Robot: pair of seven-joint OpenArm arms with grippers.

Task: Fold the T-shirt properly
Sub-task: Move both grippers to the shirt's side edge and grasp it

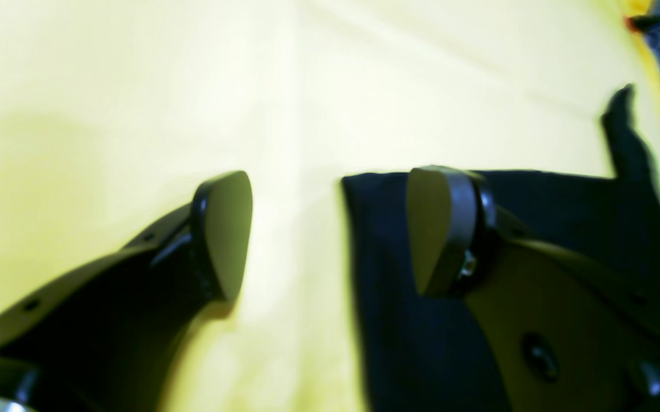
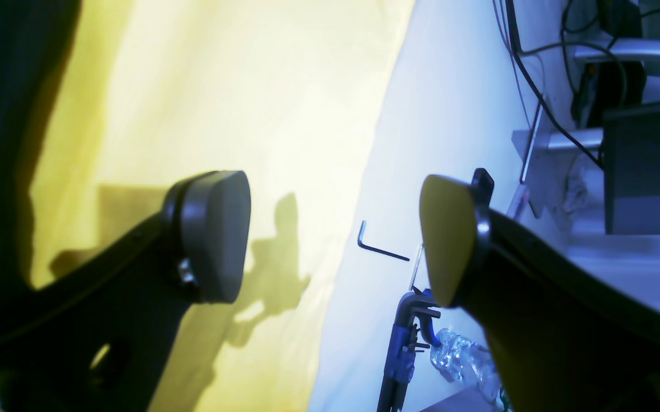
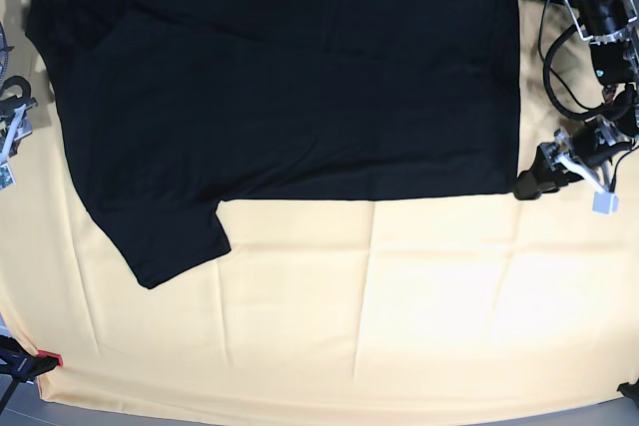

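Both hands gape empty: left hand point(image 3: 529, 185) sits at the hem corner of the T-shirt point(image 3: 290, 87), right hand point(image 2: 336, 237) well off; shirt lies flat, long axis across the yellow cloth point(image 3: 399, 306)

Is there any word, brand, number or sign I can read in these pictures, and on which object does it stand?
None can be read in any view.
T-shirt: plain black side up, no print visible.
Yellow cloth: no marks.
Plastic bottle: blurred; whether it carries a label cannot be told.
Hex key: no marking visible.
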